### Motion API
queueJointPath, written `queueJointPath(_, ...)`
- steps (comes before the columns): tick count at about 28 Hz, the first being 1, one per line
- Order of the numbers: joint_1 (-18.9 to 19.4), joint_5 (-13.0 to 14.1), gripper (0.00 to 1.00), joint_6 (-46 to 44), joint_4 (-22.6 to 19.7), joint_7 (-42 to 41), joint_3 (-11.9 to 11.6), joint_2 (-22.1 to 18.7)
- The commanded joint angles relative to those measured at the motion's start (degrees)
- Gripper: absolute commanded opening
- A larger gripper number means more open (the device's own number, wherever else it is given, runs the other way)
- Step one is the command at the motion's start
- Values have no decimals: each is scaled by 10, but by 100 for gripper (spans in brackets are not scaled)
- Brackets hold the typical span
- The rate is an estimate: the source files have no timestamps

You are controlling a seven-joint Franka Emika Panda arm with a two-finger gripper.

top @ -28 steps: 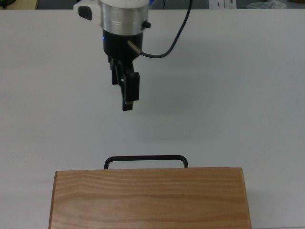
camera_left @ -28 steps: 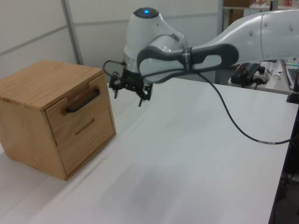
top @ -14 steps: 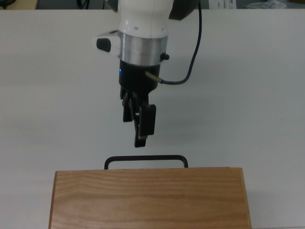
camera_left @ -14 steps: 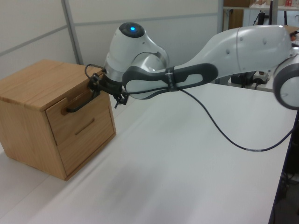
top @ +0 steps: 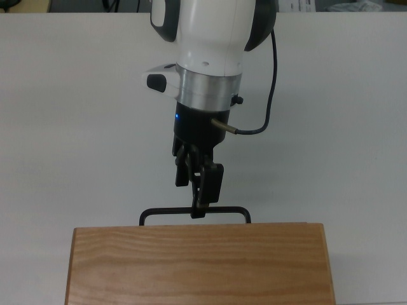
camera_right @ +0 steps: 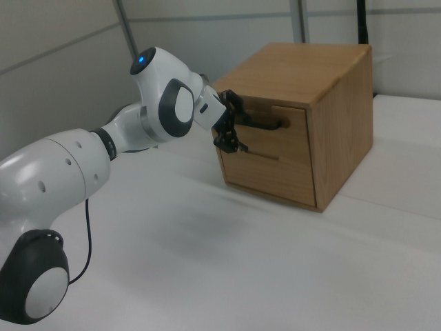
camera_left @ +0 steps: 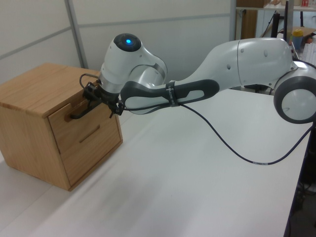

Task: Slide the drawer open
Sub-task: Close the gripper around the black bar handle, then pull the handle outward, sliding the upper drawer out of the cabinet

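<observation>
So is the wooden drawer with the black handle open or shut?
Shut. The light wooden drawer sits flush in the wooden box's front, and only its thin black bar handle sticks out.

1. No text, label, brand, number or sign can be read in any of the three views.
2. Papers [top: 299, 5] at the top view's upper right edge carry dark marks too small to read.
3. The arm's [camera_left: 237, 64] white casing bears no legible marking; only a blue light [camera_left: 128, 41] shows on it in the left view.
4. The wooden cabinet [camera_right: 324, 76] carries only grain, no lettering.
</observation>
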Motion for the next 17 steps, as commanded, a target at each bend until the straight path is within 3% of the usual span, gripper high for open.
queueJointPath(1,9,-17,85,5,35,16,3,24)
queueJointPath(5,9,-17,78,5,35,16,2,26)
queueJointPath(10,8,-17,44,1,35,16,2,26)
queueJointPath(11,6,-17,27,-3,33,16,2,25)
queueJointPath(14,4,-16,0,-5,30,21,2,22)
queueJointPath(17,2,-16,0,-15,29,40,3,20)
